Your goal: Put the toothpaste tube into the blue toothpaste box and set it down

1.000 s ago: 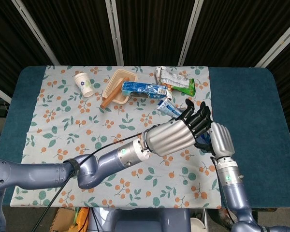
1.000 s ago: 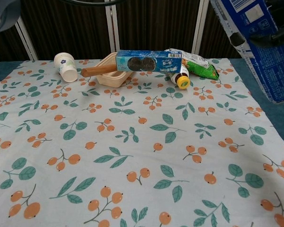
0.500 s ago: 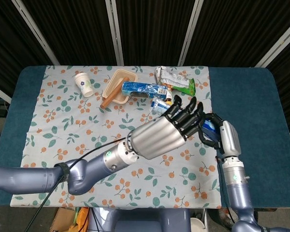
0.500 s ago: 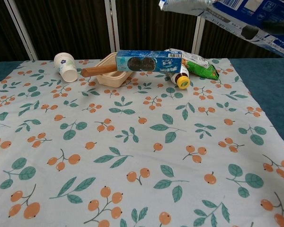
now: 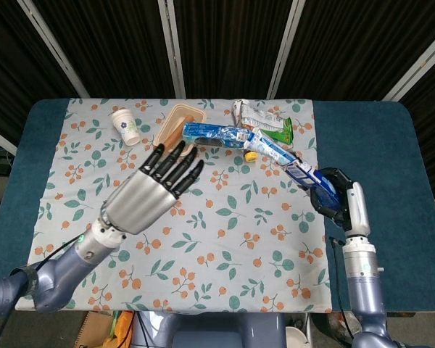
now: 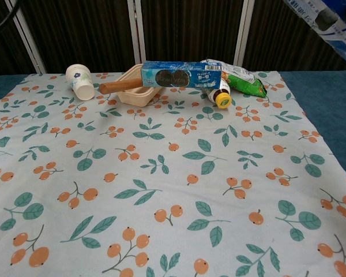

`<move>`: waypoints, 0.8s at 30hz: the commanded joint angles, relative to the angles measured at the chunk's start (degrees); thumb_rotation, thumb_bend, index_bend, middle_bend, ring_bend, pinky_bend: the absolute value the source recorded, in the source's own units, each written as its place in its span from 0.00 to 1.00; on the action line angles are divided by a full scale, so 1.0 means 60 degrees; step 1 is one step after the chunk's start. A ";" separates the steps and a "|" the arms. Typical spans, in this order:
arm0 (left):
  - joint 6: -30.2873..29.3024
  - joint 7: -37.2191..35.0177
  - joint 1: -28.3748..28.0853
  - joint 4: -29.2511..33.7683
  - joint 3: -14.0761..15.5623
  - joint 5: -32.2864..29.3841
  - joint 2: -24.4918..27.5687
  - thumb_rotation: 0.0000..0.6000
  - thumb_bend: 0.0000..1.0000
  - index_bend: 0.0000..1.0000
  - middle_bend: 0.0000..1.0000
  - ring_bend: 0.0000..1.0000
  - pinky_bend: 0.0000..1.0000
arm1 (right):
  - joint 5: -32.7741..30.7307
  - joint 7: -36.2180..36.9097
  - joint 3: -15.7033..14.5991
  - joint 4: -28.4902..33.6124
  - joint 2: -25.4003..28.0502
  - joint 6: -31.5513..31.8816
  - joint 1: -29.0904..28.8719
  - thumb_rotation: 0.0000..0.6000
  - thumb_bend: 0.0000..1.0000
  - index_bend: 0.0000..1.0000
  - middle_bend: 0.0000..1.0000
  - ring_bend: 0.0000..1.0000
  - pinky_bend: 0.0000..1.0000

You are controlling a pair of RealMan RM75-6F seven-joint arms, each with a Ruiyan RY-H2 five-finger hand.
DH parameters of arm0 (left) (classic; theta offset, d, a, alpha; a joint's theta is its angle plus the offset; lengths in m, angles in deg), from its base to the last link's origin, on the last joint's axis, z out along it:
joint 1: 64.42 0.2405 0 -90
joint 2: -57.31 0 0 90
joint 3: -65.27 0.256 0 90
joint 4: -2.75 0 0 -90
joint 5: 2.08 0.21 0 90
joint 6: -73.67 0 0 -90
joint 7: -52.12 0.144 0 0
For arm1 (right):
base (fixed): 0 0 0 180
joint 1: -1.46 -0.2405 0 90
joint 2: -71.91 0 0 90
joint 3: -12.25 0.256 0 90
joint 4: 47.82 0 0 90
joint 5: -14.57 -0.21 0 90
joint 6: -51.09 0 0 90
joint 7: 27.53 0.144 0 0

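One long blue box [image 5: 286, 161] is up in the air over the right edge of the cloth [image 5: 203, 239], held by its lower end in the right hand [image 5: 335, 194], whose fingers wrap around that end; the box slants up and away toward the clutter at the back. The chest view catches only a corner of the box at its top right. In the head view the pale blue-and-white tube sticks out of the box's far end, so it is not yet fully inside. The left hand [image 5: 148, 194] hangs above the middle of the cloth, well apart from the box, fingers spread and straight, holding nothing. Insertion is not finished, and the step still to come after it is setting the box down. That calls for lowering the right hand toward a bare patch of cloth in front, levelling the box so it lands flat, and releasing it without nudging the small bottle [image 6: 220, 94], the second blue carton [image 6: 181, 74], the tray [image 6: 132, 88] or the cup [image 6: 81, 81] behind.
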 commanded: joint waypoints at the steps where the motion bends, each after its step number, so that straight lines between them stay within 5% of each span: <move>1: -0.0888 -0.0719 0.0963 -0.0244 0.0593 0.0201 0.0427 1.00 0.01 0.23 0.22 0.21 0.35 | 0.0047 0.0733 0.0338 0.0020 0.0056 0.0074 0.0238 1.00 0.47 0.42 0.47 0.43 0.43; 11: -0.2402 -0.2576 0.3279 -0.1839 0.1838 -0.0145 0.0239 1.00 0.01 0.23 0.22 0.21 0.35 | -0.0157 0.4224 0.1927 0.0506 0.0598 0.0116 0.1134 1.00 0.47 0.42 0.47 0.43 0.43; 15: -0.2425 -0.3165 0.4016 -0.2842 0.2328 -0.0354 -0.0186 1.00 0.01 0.23 0.21 0.21 0.35 | -0.0279 0.6090 0.3002 0.0854 0.1174 -0.0112 0.1639 1.00 0.47 0.42 0.47 0.43 0.43; 24: -0.2411 -0.4018 0.4994 -0.4434 0.2653 -0.0592 -0.1057 1.00 0.01 0.21 0.19 0.20 0.35 | 0.0690 0.7943 0.3482 0.1544 0.2164 -0.0291 0.2858 1.00 0.47 0.37 0.46 0.40 0.42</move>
